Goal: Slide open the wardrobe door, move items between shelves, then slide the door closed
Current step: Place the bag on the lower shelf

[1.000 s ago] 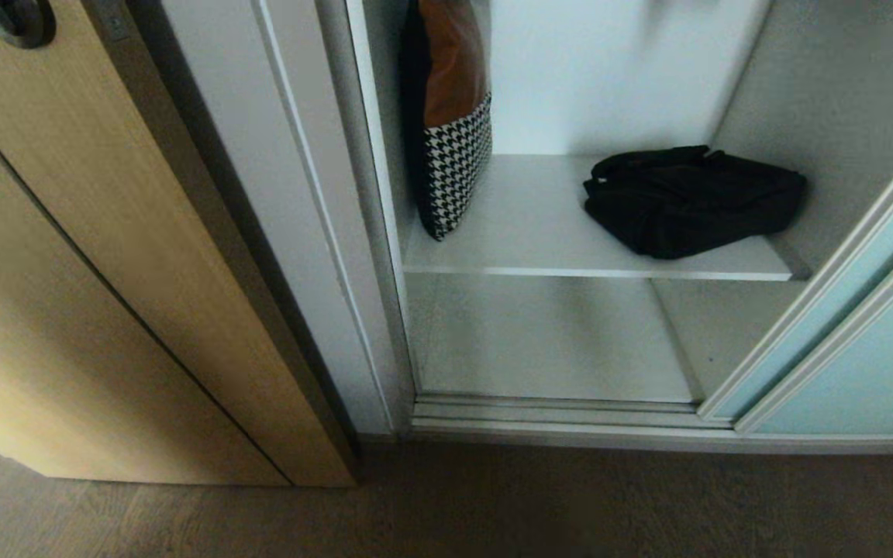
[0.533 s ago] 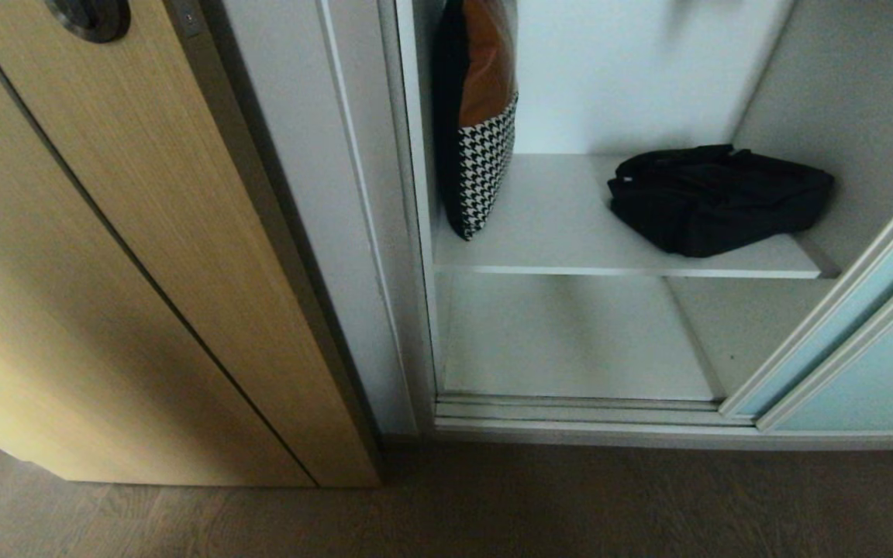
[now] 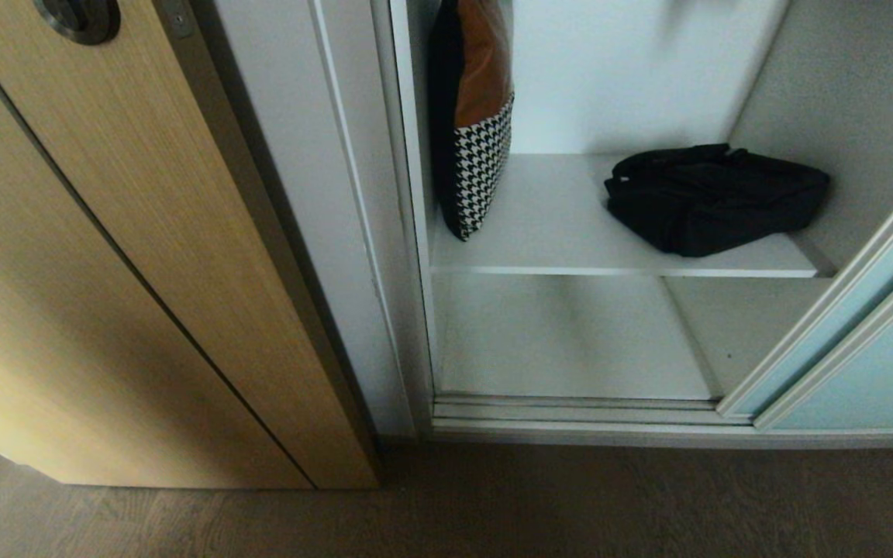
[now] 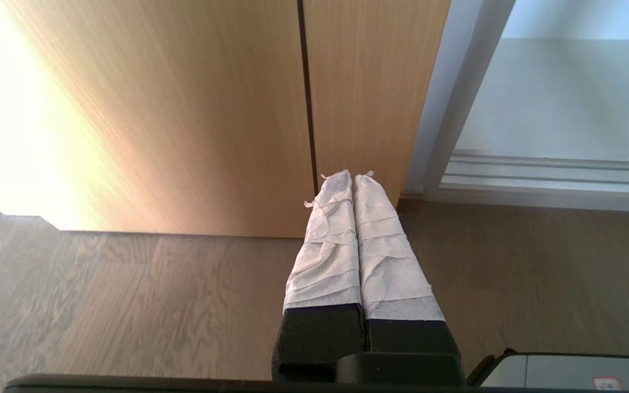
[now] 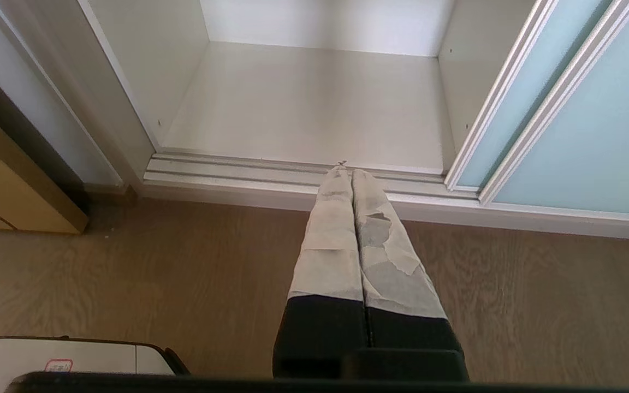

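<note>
Inside, two shelves are counted: an upper shelf point(image 3: 555, 232) and a bare lower shelf point(image 3: 570, 341). One black bag point(image 3: 714, 198) is seen lying on the upper shelf toward its right end, close to the right wall. One cushion point(image 3: 474, 116), orange above and houndstooth below, is stood on edge at the left end of the same shelf, leant against the left wall and well apart from the bag. One turquoise door point(image 3: 873, 349) is slid aside to the right, so the compartment is left uncovered; one tan wooden door point(image 3: 105, 256) is seen to the left.

Two hands are counted, both held low over the floor point(image 5: 129, 273). The left hand point(image 4: 354, 177) is pressed shut with nothing held, pointed at the foot of the tan door. The right hand point(image 5: 345, 173) is likewise shut and empty, its tips pointed at the wardrobe's bottom track. The bag is placed well above and beyond both hands, nearer the right one, touched by neither.
</note>
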